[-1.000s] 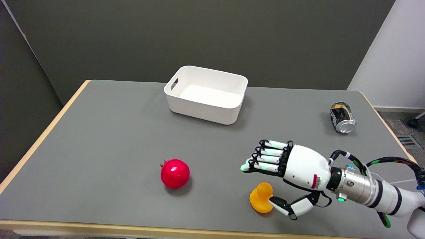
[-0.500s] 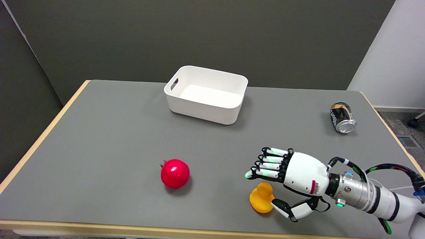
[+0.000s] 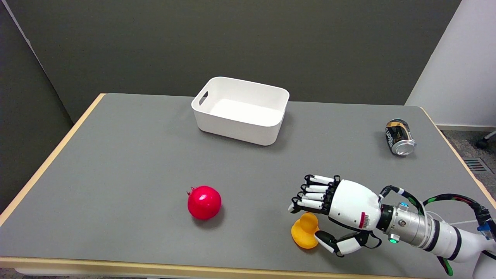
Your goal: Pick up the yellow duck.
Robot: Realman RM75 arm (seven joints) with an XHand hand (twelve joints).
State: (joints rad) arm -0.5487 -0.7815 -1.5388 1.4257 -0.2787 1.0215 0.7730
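Observation:
The yellow duck (image 3: pixel 304 231) sits on the grey table (image 3: pixel 135 162) near its front edge, right of centre. My right hand (image 3: pixel 341 207) hangs low over it from the right, fingers apart. The fingers (image 3: pixel 310 195) stretch over the duck's far side, just above its head. The thumb (image 3: pixel 327 241) lies at the duck's near right side, close to it or touching; I cannot tell which. The duck's right part is hidden behind the hand. Nothing is held.
A red pomegranate (image 3: pixel 204 202) lies to the left of the duck. A white bin (image 3: pixel 241 110) stands at the back centre. A drink can (image 3: pixel 400 136) lies on its side at the far right. The table's front edge runs just below the duck.
My right hand has sunk toward the table and drawn in around the duck, its fingers curling down a little over the duck's head. The duck has stayed in place.

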